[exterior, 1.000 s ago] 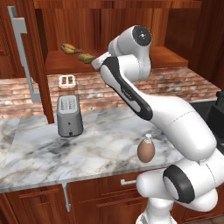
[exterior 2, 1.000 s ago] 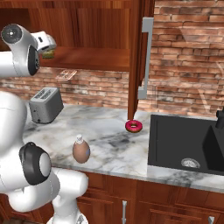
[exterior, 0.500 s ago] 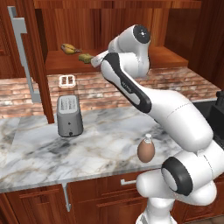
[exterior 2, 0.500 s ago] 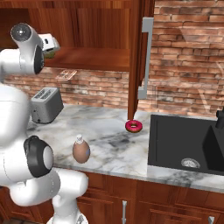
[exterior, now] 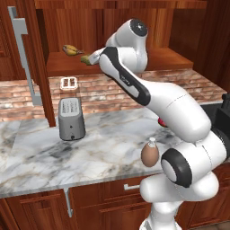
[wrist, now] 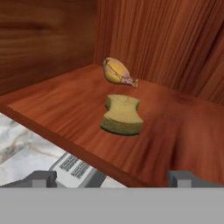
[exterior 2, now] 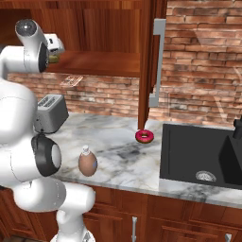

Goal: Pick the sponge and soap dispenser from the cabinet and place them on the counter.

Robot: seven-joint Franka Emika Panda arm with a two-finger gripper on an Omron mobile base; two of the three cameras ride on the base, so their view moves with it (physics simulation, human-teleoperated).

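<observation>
The sponge [wrist: 122,114], yellow with an olive-green face, lies on the cabinet shelf [wrist: 57,109], with a chicken drumstick just behind it. My gripper [wrist: 112,179] is open and hovers at the shelf's front edge, a short way from the sponge, with nothing between its fingers. In the left base view the hand partly covers the sponge [exterior: 86,59]. The tan-brown soap dispenser [exterior: 149,154] stands upright on the marble counter [exterior: 31,157] near its front edge, also seen as the soap dispenser [exterior 2: 87,163] beside my arm's base.
A silver toaster [exterior: 72,119] stands on the counter below the shelf. A red doughnut [exterior 2: 144,136] lies by the black sink [exterior 2: 198,156]. The open cabinet doors [exterior: 20,54] [exterior 2: 151,61] with grey bar handles flank the shelf. A brick wall [exterior 2: 198,85] backs the counter.
The arm has swung a little, bringing the hand closer to the shelf and the sponge. The jaws stay open. The soap dispenser has not moved.
</observation>
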